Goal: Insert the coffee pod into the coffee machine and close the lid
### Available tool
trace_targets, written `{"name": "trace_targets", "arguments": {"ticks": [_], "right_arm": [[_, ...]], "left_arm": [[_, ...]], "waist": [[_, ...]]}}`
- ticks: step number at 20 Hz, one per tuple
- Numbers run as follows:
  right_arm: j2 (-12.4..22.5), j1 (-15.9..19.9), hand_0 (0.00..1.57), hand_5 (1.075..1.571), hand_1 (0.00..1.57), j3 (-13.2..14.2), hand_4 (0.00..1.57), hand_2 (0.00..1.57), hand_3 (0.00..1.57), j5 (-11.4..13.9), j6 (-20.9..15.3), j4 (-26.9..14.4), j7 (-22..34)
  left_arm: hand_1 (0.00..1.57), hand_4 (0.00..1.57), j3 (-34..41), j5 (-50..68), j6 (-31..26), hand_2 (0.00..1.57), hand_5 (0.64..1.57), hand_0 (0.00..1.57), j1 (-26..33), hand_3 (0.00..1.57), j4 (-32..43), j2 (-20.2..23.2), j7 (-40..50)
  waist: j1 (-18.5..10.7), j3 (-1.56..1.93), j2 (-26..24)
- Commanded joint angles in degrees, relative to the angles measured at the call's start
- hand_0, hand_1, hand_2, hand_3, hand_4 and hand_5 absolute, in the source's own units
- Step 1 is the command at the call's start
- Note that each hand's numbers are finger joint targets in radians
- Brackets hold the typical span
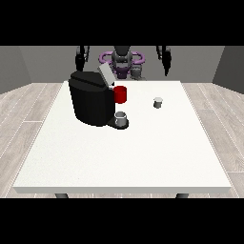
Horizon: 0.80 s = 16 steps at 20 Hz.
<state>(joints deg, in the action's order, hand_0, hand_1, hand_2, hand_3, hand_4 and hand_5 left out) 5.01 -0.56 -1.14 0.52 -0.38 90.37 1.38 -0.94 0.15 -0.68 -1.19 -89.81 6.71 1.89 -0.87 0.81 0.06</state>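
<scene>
Nothing is grasped yet; the task looks to be at its opening, before any reach. The coffee pod point(157, 102), a small pale cup shape, stands alone on the white worktop point(124, 157), right of centre towards the far edge and well apart from the machine. The black coffee machine point(90, 100) sits towards the far left, its grey lid point(106, 75) tilted up, a red part point(120, 94) at its front and a grey cup point(121, 119) on its base. Each robot hand hangs raised beyond the far edge: one at the view's left point(81, 58), one at the view's right point(165, 57); whether their fingers are spread or curled cannot be told. The next move likely calls for the view's-right hand to descend over the pod.
</scene>
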Motion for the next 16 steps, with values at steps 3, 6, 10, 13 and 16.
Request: {"name": "trace_targets", "arguments": {"ticks": [3, 6, 10, 13, 16], "right_arm": [[-1.59, 0.29, 0.0, 1.571, 0.0, -0.28, 0.0, 0.0, 0.0, 0.03, -0.7, 0.14, -0.25], [-0.91, 0.65, 0.0, 1.571, 0.0, 1.92, 0.0, 0.0, 0.0, -0.48, -0.84, -2.62, -2.67], [-0.18, 0.04, 0.0, 1.571, 0.0, 2.81, 0.0, 0.0, 0.0, 6.2, -7.44, -2.83, -4.75], [-1.53, 3.52, 0.0, 1.571, 0.0, -0.48, 0.0, 0.0, 0.0, 10.35, -9.93, -1.59, -2.79], [-0.12, 4.51, 0.0, 1.571, 0.0, 1.35, 0.0, 0.0, 0.0, 7.73, -7.43, -1.61, -2.47]], "left_arm": [[0.0, 0.0, 1.2, -2.99, -3.89, 0.0, 1.571, 0.0, 0.21, 0.0, 4.25, 4.27, -8.8], [0.0, 0.0, -2.32, -6.3, -8.51, 0.0, 1.571, 0.0, 3.13, 0.0, 2.52, 8.04, -14.3], [0.0, 0.0, -2.39, -10.06, -8.03, 0.0, 1.571, 0.0, 0.33, 0.0, 2.06, 10.78, -11.47], [0.0, 0.0, 0.33, -12.65, -7.99, 0.0, 1.571, 0.0, -5.08, 0.0, 7.47, 14.3, -11.5], [0.0, 0.0, 2.86, -12.38, -10.99, 0.0, 1.571, 0.0, -8.6, 0.0, 11.28, 17.43, -11.05]], "waist": [[1.65, -0.82, 0.28], [-0.24, -0.82, 0.66], [2.02, -0.8, -0.06], [4.21, -0.83, 3.92], [5.64, -0.81, 4.41]]}}
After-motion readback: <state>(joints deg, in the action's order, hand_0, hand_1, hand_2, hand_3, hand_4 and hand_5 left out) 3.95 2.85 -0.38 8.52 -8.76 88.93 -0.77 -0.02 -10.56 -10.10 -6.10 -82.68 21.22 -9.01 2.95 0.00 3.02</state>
